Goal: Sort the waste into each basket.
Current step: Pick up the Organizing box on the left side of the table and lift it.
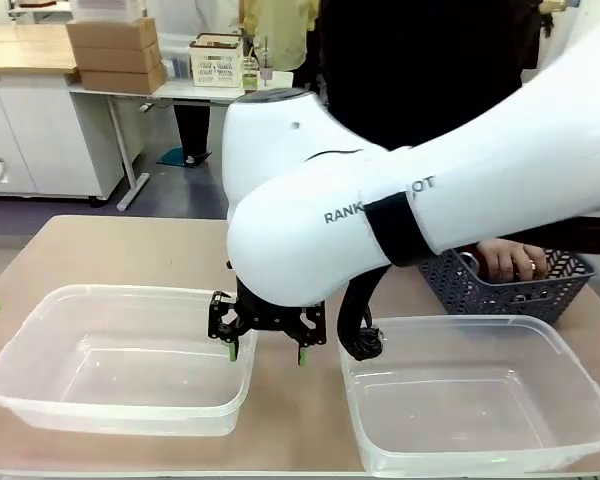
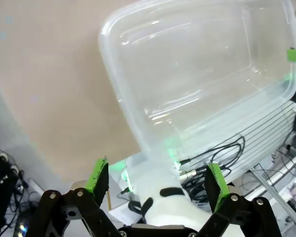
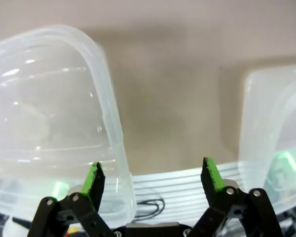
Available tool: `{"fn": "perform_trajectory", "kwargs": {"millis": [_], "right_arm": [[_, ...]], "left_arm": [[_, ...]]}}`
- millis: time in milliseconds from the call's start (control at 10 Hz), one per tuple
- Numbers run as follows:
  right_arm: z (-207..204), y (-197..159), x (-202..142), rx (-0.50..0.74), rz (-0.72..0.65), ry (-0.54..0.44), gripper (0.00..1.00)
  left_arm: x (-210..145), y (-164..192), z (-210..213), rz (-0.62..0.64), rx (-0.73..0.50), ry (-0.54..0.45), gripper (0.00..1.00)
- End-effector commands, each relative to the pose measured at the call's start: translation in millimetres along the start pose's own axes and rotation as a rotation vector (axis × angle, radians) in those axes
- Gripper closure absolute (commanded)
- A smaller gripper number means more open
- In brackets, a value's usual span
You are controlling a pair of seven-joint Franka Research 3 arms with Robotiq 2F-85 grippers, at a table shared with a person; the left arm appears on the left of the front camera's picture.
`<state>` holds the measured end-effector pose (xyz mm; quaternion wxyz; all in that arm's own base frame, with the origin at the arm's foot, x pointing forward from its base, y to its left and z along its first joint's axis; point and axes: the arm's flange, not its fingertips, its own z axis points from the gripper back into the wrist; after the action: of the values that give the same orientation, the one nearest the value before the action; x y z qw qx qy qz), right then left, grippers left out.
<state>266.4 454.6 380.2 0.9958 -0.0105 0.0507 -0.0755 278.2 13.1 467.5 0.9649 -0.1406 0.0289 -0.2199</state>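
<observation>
Right gripper [image 1: 267, 352]: fingers spread wide with nothing between them, pointing straight down just over the right-hand rim of the left tub [image 1: 110, 365]. Its arm sweeps in from the right across the middle, elbow high, passing above the right tub [image 1: 460, 400]. My left gripper [image 2: 156, 177] gapes empty too, off the left tub's outer near corner, angled across it. At the far right a person's hand [image 1: 505, 262] is down in the dark basket [image 1: 450, 290]; I can't make out what's under it.
</observation>
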Motion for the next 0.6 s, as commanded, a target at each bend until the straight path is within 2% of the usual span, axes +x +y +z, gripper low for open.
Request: {"fn": "perform_trajectory", "kwargs": {"millis": [0,100,300,400,500], "right_arm": [[6,36,6,0.013,-0.076,0.054,0.0],[-3,37,9,0.026,-0.119,0.05,0.0],[-12,37,9,0.023,-0.123,0.062,0.0],[-13,36,10,0.014,-0.133,0.057,0.0],[-12,34,10,0.016,-0.128,0.055,0.0]], "left_arm": [[9,-9,-62,0.043,-0.004,0.031,0.0],[16,-9,-83,0.069,0.014,0.066,0.0],[18,1,-110,0.134,0.013,0.09,0.0],[15,2,-122,0.202,0.005,0.111,0.0],[11,0,-130,0.267,0.045,0.081,0.0]]}}
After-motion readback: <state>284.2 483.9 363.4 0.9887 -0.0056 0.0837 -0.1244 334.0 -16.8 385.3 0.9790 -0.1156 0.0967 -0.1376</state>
